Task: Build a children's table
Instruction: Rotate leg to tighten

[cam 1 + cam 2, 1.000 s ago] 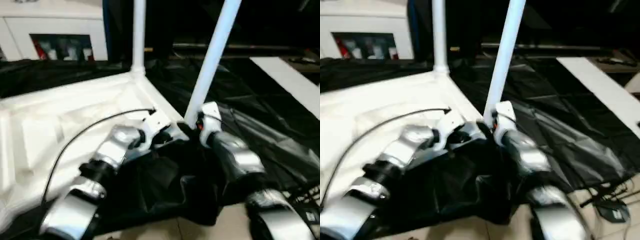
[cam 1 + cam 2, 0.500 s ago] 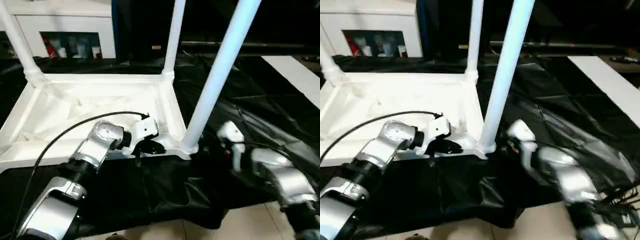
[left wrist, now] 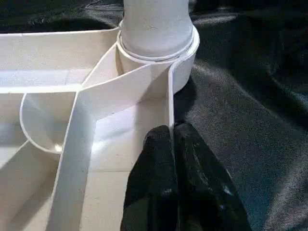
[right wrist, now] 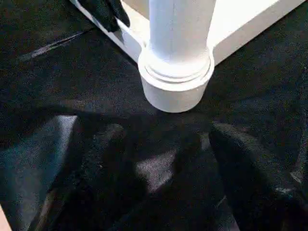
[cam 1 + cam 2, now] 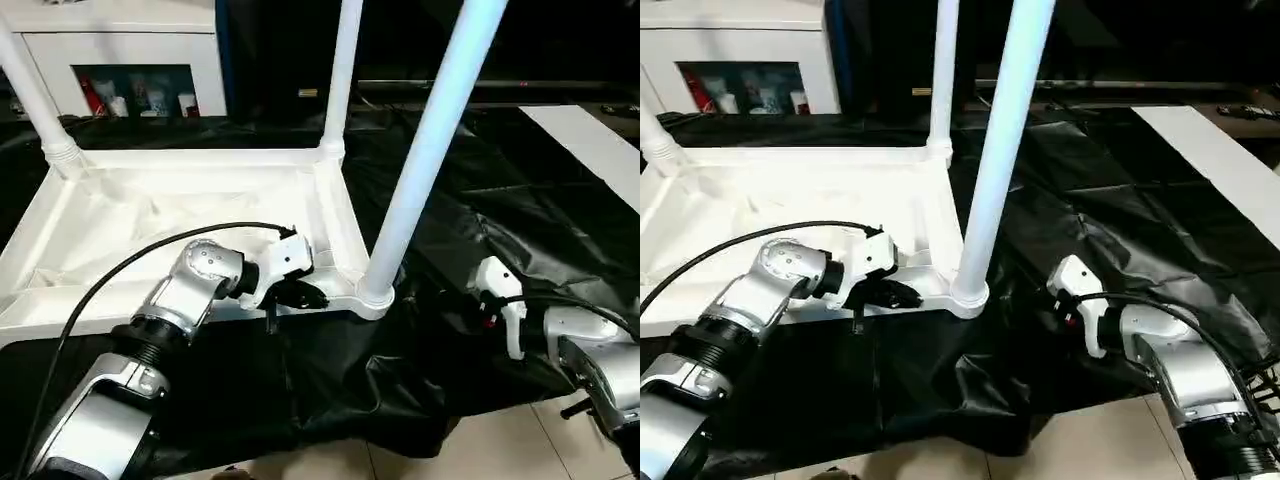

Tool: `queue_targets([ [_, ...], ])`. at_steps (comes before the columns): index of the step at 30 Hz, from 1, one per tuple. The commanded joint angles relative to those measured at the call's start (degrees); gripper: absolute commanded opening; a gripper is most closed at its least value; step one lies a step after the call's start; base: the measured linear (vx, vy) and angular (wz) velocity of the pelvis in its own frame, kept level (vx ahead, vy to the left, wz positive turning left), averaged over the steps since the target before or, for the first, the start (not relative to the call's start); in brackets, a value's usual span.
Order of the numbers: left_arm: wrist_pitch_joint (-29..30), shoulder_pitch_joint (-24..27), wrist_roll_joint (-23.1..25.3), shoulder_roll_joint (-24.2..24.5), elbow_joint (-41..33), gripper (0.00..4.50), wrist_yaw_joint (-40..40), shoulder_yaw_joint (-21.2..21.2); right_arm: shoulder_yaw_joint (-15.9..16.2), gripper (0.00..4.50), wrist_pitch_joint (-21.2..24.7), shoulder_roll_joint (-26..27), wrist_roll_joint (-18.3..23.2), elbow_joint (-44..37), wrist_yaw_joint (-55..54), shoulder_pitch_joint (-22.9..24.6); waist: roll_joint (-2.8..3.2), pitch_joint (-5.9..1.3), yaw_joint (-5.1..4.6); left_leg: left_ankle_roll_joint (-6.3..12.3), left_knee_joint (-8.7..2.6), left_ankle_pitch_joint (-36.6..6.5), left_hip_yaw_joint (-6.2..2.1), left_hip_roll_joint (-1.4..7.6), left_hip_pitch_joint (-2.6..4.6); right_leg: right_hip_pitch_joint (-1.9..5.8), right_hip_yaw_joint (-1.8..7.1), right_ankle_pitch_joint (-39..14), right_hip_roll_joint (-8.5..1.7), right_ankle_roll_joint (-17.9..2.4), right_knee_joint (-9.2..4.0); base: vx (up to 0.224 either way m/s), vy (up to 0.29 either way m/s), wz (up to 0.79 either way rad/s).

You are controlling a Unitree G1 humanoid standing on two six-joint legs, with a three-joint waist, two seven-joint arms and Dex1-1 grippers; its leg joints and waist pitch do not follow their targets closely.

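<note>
The near right corner socket (image 5: 375, 297) of the upturned tabletop (image 5: 190, 215) serves as landmark; the tabletop lies underside up on the black-draped desk (image 5: 520, 220); just left of the socket the left claw (image 3: 174, 139) pinches its fingers shut on the thin near rim wall; right of the socket, apart from it, the right claw (image 4: 159, 159) hangs with fingers spread wide, holding nothing; a leg (image 5: 425, 150) rises from that socket; beyond it stand the far right leg (image 5: 342, 70) and the far left leg (image 5: 35, 100); a white cabinet (image 5: 120, 60) sits farthest back.
</note>
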Motion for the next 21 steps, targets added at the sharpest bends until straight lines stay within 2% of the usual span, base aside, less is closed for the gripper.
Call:
queue_targets([
  [1, 3.40, 1.39, -1.50, -1.15, -3.30, 0.28, 2.75, 1.32, -1.00, 3.10, 1.11, 0.14, 1.39, -2.35, -0.31, -0.06, -0.02, -3.37, 0.25, 3.42, -3.12, -11.08, -1.12, 2.92, 0.35, 2.67, 3.33, -7.78, -4.23, -12.98, -4.23, 0.000, 0.000, 0.00],
  [3, 5.75, 2.29, -2.94, -1.06, -6.60, 0.58, 2.31, 2.22, -0.96, 3.11, 1.77, 0.39, 2.12, -3.58, -0.39, 0.38, 0.03, -3.33, 0.27, 3.51, -3.16, -11.15, -1.15, 2.95, 0.29, 2.66, 3.34, -7.75, -4.16, -13.20, -4.19, 0.000, 0.000, 0.00],
  [4, 9.35, 3.77, -5.09, -0.76, -11.92, 0.66, 1.98, 3.61, -0.73, 3.11, 2.51, 0.71, 2.78, -5.45, -0.29, 1.16, 0.16, -3.48, 0.32, 3.35, -3.17, -10.49, -1.22, 3.13, 0.35, 2.80, 3.39, -6.40, -4.27, -13.54, -3.84, 0.000, 0.000, 0.00],
  [5, 9.80, 3.95, -5.32, -0.65, -12.57, 0.66, 1.94, 3.78, -0.65, 3.11, 2.60, 0.78, 2.85, -5.63, -0.24, 1.23, 0.14, -3.45, 0.31, 3.48, -3.15, -10.15, -1.24, 3.11, 0.25, 2.78, 3.36, -6.00, -4.23, -13.67, -3.82, 0.000, 0.000, 0.00],
  [6, 13.10, 5.30, -6.96, 0.26, -17.37, 0.70, 1.63, 5.01, -0.02, 3.11, 3.34, 1.27, 3.36, -6.99, 0.10, 1.80, 0.36, -3.55, 0.31, 3.45, -3.12, -10.02, -1.18, 3.13, 0.40, 2.74, 3.37, -4.89, -4.17, -14.17, -3.73, 0.000, 0.000, 0.00],
  [7, 14.09, 5.73, -7.41, 0.65, -18.76, 0.78, 1.52, 5.40, 0.26, 3.11, 3.55, 1.46, 3.44, -7.39, 0.21, 1.96, 0.65, -3.47, 0.30, 3.61, -3.15, -9.86, -1.20, 3.05, 0.26, 2.70, 3.34, -4.07, -4.05, -14.59, -3.72, 0.000, 0.000, 0.00],
  [8, 14.18, 5.77, -7.46, 0.69, -18.90, 1.03, 1.51, 5.44, 0.29, 3.11, 3.57, 1.47, 3.45, -7.42, 0.22, 1.97, 0.54, -3.44, 0.22, 3.53, -3.13, -10.06, -1.16, 3.00, 0.21, 2.73, 3.32, -4.08, -3.98, -14.54, -3.72, 0.000, 0.000, 0.00],
  [9, 16.68, 6.97, -8.66, 1.99, -22.24, 1.10, 0.87, 6.37, 1.25, 3.11, 3.21, 2.22, 2.88, -6.89, 0.18, 1.51, 0.75, -3.39, 0.24, 3.49, -3.10, -10.56, -1.13, 2.82, 0.30, 2.69, 3.30, -4.87, -3.89, -14.29, -3.87, 0.000, 0.000, 0.00],
  [10, 16.68, 6.97, -8.66, 1.99, -22.24, 1.15, 0.87, 6.37, 1.25, 3.11, 3.21, 2.22, 2.88, -6.89, 0.18, 1.51, 0.71, -3.45, 0.19, 3.14, -3.16, -10.73, -1.21, 2.95, 0.36, 2.76, 3.29, -5.11, -4.02, -14.33, -3.74, 0.000, 0.000, 0.00],
  [11, 19.04, 8.61, -9.97, 3.74, -25.91, 1.24, 0.00, 7.19, 2.41, 3.11, 2.79, 3.31, 2.37, -5.90, 0.25, 0.49, 0.72, -3.27, 0.12, 3.02, -3.24, -11.37, -1.17, 2.77, 0.31, 2.65, 3.25, -6.88, -3.85, -13.81, -4.04, 0.000, 0.000, 0.00],
  [12, 20.67, 9.77, -10.88, 4.96, -28.48, 1.36, -0.60, 7.75, 3.22, 3.11, 2.50, 4.08, 2.04, -5.18, 0.31, -0.26, 0.72, -3.33, -0.26, 2.32, -3.47, -11.72, -1.42, 2.85, -0.04, 2.93, 3.18, -7.99, -4.06, -13.75, -3.75, 0.000, 0.000, 0.00],
  [14, 24.05, 12.74, -12.23, 7.73, -33.71, 1.55, -1.67, 8.71, 4.72, 3.11, 2.54, 6.13, 1.79, -3.29, 0.44, -2.32, 0.91, -3.13, -0.64, 1.84, -3.53, -13.02, -1.31, 2.74, 0.24, 2.51, 3.24, -10.77, -3.85, -13.20, -4.23, 0.000, 0.000, 0.00],
  [15, 26.83, 14.95, -13.15, 9.58, -37.43, 1.61, -2.11, 9.28, 5.77, 3.11, 2.51, 7.21, 1.55, -2.13, 0.68, -3.53, 0.55, -3.20, -0.66, 1.56, -3.47, -13.27, -1.26, 2.83, 0.43, 2.39, 3.33, -10.91, -3.91, -13.42, -4.12, 0.000, 0.000, 0.00],
  [16, 27.46, 15.44, -13.36, 9.99, -38.25, 1.69, -2.20, 9.40, 5.99, 3.11, 2.49, 7.43, 1.50, -1.89, 0.74, -3.78, 0.77, -3.12, -0.83, 1.43, -3.66, -12.98, -1.48, 2.85, 0.15, 2.55, 3.26, -11.00, -3.93, -13.52, -3.87, 0.000, 0.000, 0.00],
  [17, 30.41, 18.20, -14.28, 12.21, -42.33, 1.81, -2.64, 10.19, 7.28, 3.11, 2.30, 8.57, 1.07, -0.46, 1.29, -5.15, 0.56, -3.07, -0.78, 1.33, -3.63, -13.32, -1.30, 2.86, 0.46, 2.24, 3.30, -11.65, -3.73, -13.16, -4.08, 0.000, 0.000, 0.00],
  [18, 30.41, 18.20, -14.28, 12.21, -42.33, 1.92, -2.64, 10.19, 7.28, 3.11, 2.30, 8.57, 1.07, -0.46, 1.29, -5.15, 0.86, -3.01, -0.92, 1.32, -3.73, -13.09, -1.38, 2.83, 0.29, 2.33, 3.34, -11.38, -3.72, -13.35, -3.93, 0.000, 0.000, 0.00],
  [19, 32.38, 20.28, -14.96, 13.84, -45.11, 2.00, -2.68, 10.94, 7.97, 3.11, 1.82, 9.48, 0.54, 0.75, 1.41, -6.14, 0.67, -3.10, -0.77, 1.18, -3.61, -12.83, -1.29, 2.86, 0.42, 2.26, 3.34, -11.05, -3.76, -13.39, -3.87, 0.000, 0.000, 0.00],
  [20, 33.71, 22.05, -15.44, 15.09, -47.12, 2.00, -2.65, 11.72, 8.34, 3.11, 1.39, 10.34, 0.06, 2.03, 1.23, -7.05, 0.90, -3.10, -0.78, 1.08, -3.66, -12.57, -1.34, 2.89, 0.47, 2.12, 3.37, -10.38, -3.70, -13.57, -3.65, 0.000, 0.000, 0.00],
  [21, 36.04, 26.03, -16.19, 17.18, -50.87, 2.07, -2.11, 13.90, 8.52, 3.11, -0.07, 12.14, -1.08, 5.48, -0.27, -9.10, 0.80, -3.05, -0.74, 0.93, -3.65, -12.50, -1.26, 2.80, 0.48, 2.04, 3.38, -10.18, -3.61, -13.48, -3.64, 0.000, 0.000, 0.00],
])
